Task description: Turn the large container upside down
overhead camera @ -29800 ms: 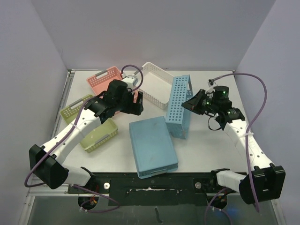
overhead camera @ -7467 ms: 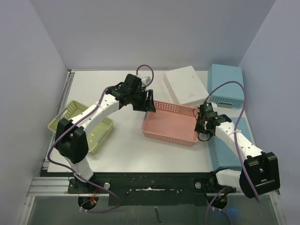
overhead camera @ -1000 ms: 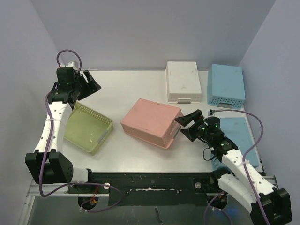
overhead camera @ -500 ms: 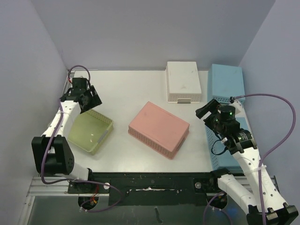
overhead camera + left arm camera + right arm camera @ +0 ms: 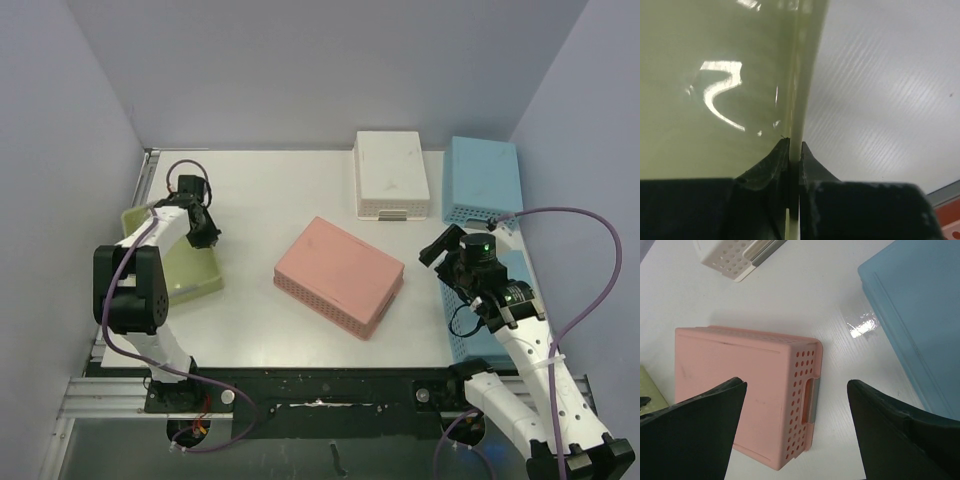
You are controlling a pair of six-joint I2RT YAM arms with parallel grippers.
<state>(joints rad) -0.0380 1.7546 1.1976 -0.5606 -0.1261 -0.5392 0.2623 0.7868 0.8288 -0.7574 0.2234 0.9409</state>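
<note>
A pale green basket (image 5: 188, 268) stands open side up at the table's left. My left gripper (image 5: 203, 228) is shut on its right wall; in the left wrist view the jaws pinch the thin green wall (image 5: 796, 120) between them, at the gripper (image 5: 794, 152). A pink container (image 5: 340, 275) lies upside down in the middle. My right gripper (image 5: 437, 247) is open and empty just right of it. In the right wrist view its wide-open fingers (image 5: 796, 387) hover over the pink container's (image 5: 735, 395) handled end.
A white container (image 5: 392, 172) and a blue container (image 5: 482, 178) lie upside down at the back right. Another blue container (image 5: 505, 300) lies under my right arm, near the right edge; it also shows in the right wrist view (image 5: 920, 315).
The pink container went from tilted to lying flat upside down, and my right gripper drew back from it. My left gripper came down and shut on the green basket's wall.
</note>
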